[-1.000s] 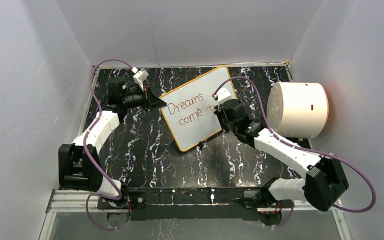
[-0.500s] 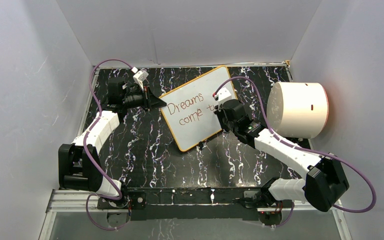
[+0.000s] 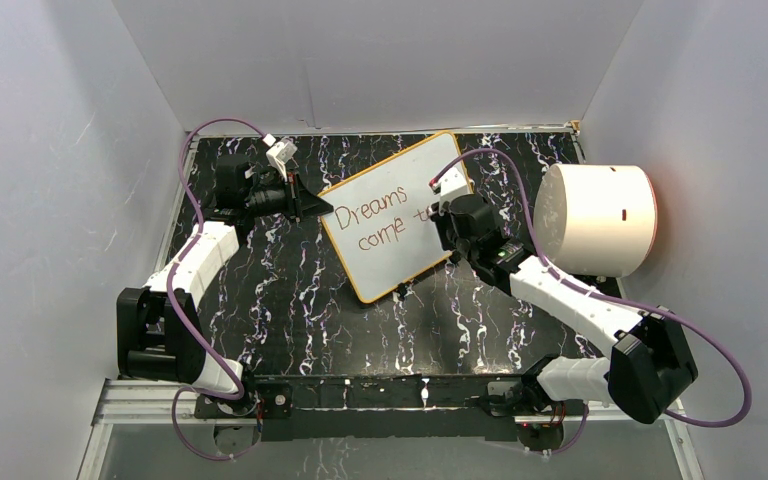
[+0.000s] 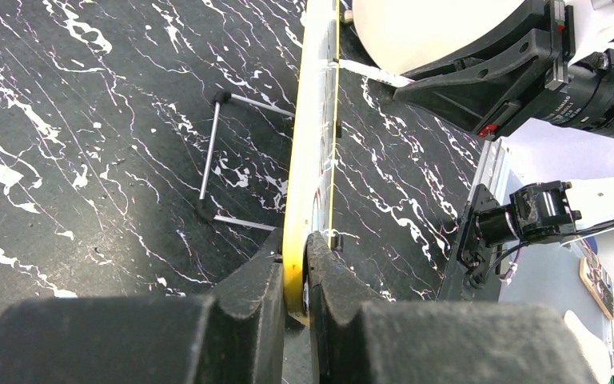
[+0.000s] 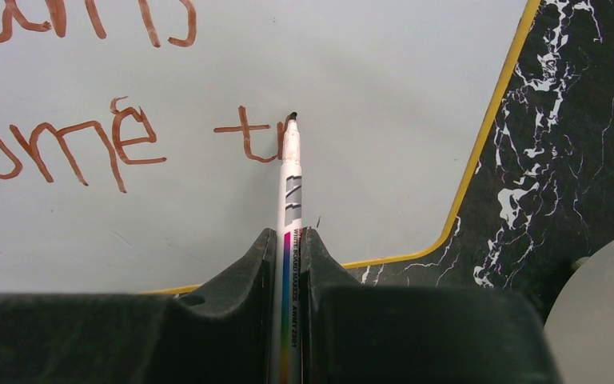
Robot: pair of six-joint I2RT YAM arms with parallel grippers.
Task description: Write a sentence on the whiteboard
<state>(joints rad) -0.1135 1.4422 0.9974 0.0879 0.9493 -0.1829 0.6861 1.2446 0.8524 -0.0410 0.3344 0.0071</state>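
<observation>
While the whiteboard (image 3: 395, 215) sits near the middle of the black marbled table (image 3: 290, 300), turned at a slant with one corner toward the back wall, both arms are on it.

Left gripper (image 3: 312, 205): at the board's left edge. The wrist view shows the two fingers closed on the yellow rim, one on each face of the board, with no gap either side. The board is seen edge-on there, running away from the camera.

Right gripper (image 3: 447, 200): over the right half of the board. Its jaws are pressed onto a white marker (image 5: 289, 188), and the barrel runs straight up between the fingers. The barrel carries a rainbow stripe and small print. The dark tip touches the white surface just right of the last letter.

Lettering (image 3: 380, 215): reddish-brown handwriting, "Dreams" on the upper line and "come" beneath it. After "come" there is a "t" and a short stroke that ends at the marker tip.

Wire frame (image 4: 212, 156): thin metal rods reach from one face of the board down to the tabletop. How steeply the board leans I cannot tell.

Cylinder (image 3: 598, 220): large and white, on its side at the right edge of the table. It is near the board's right corner, with bare tabletop between them.
</observation>
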